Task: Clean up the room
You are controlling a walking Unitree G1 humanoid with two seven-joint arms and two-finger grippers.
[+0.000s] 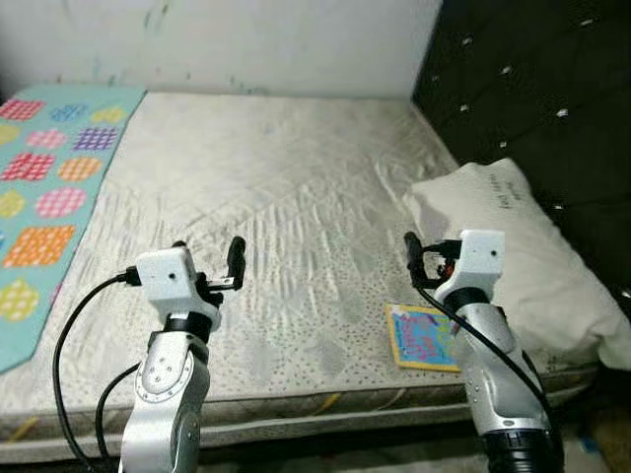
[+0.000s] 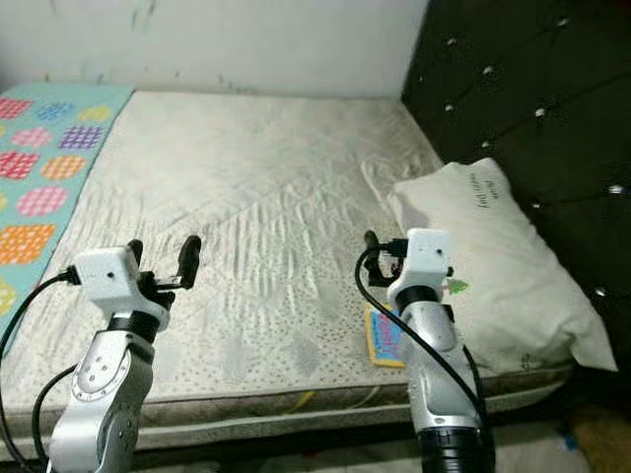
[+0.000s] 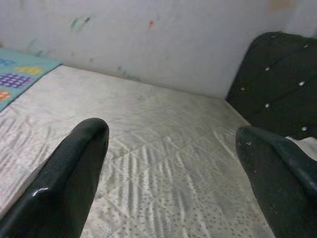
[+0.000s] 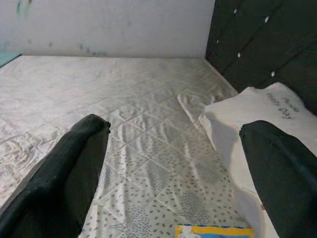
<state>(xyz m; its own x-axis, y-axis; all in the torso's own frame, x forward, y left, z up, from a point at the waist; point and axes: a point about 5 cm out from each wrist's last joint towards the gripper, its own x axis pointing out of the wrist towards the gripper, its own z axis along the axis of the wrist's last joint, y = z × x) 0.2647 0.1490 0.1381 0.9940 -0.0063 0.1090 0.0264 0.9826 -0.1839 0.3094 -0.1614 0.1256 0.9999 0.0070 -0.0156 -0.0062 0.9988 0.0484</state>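
Off-white quilted fabric covers the mattress (image 1: 286, 207) of a bed that fills the head views, pushed against a pale wall (image 1: 246, 39) marked with faint green and red smudges, which the left wrist view shows more plainly. A black tufted headboard (image 1: 542, 108) runs along the robot's right side, and a cream pillow (image 1: 523, 256) lies against it; dark writing is printed near the pillow's far end, seen in both head views and the right wrist view, but it is too small to read. A teal blanket (image 1: 44, 197) with bright checked circles and squares lies along the robot's left side of the mattress. A small flat book (image 1: 424, 338) with a yellow border and blue cover lies on the mattress near the front edge, just beside the pillow; the right arm hides part of it in the right eye view, and its yellow edge shows in the right wrist view. Any lettering on it is blurred. The left end effector (image 1: 209, 254) hovers above the front of the mattress with its two black fingers spread apart and empty. The right end effector (image 4: 173, 163) hangs above the book, fingers likewise parted and holding nothing.
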